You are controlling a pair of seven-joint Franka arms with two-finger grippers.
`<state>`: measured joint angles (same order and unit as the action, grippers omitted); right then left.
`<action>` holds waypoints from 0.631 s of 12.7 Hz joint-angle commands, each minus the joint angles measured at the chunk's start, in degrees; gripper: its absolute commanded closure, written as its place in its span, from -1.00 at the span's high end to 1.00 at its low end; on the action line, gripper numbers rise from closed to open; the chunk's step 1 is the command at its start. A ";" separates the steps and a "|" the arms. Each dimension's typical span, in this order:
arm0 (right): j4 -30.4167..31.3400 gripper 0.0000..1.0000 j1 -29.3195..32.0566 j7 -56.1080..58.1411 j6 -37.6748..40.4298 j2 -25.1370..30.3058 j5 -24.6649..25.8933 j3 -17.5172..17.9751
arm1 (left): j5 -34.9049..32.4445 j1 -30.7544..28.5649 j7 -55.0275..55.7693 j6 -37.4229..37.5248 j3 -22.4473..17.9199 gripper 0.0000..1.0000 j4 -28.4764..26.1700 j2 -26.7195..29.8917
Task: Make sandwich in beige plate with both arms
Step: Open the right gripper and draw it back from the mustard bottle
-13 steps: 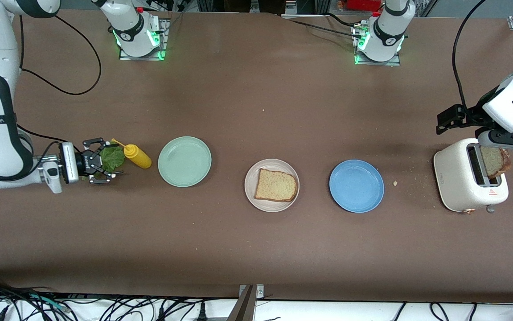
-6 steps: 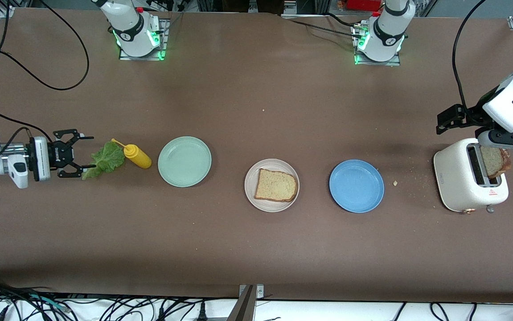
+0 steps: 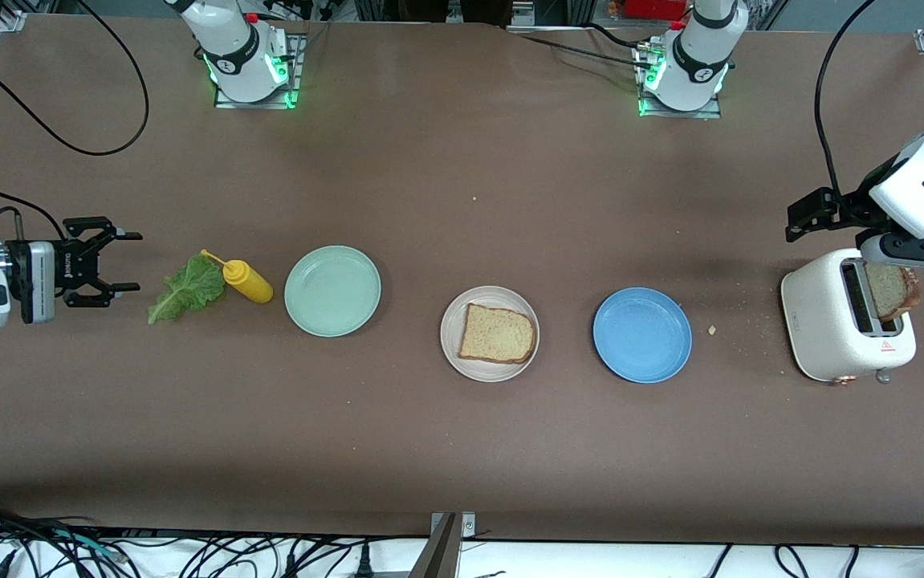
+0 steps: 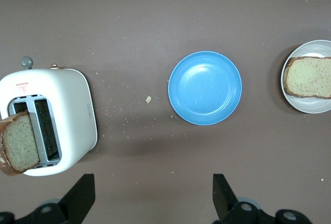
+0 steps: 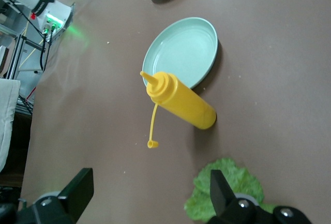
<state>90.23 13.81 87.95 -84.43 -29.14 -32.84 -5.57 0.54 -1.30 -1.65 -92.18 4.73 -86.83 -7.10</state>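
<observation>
The toaster (image 3: pixel 847 325) carries a small red warning triangle on its side. Red print near its slots is too small to read.

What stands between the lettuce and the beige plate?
The yellow bottle lies right beside the lettuce, and the mint plate sits between them and the beige plate. Lifting the lettuce over both would clear them.

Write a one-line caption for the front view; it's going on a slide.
Bread slice on beige plate; lettuce leaf lies beside open right gripper.
</observation>
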 commanded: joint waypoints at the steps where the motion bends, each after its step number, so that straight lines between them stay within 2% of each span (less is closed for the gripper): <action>1: 0.92 1.00 -1.15 -5.75 0.32 2.76 1.81 -0.41 | -1.33 -0.01 -0.72 -0.01 0.28 1.00 0.69 -0.11; 8: 0.74 1.00 -3.35 -27.09 -1.96 5.40 8.30 -0.41 | -1.33 -0.01 -0.64 -0.01 0.28 1.00 0.69 -0.11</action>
<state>90.24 11.50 66.40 -84.99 -25.28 -27.16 -5.56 0.54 -1.30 -1.65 -92.18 4.73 -86.83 -7.10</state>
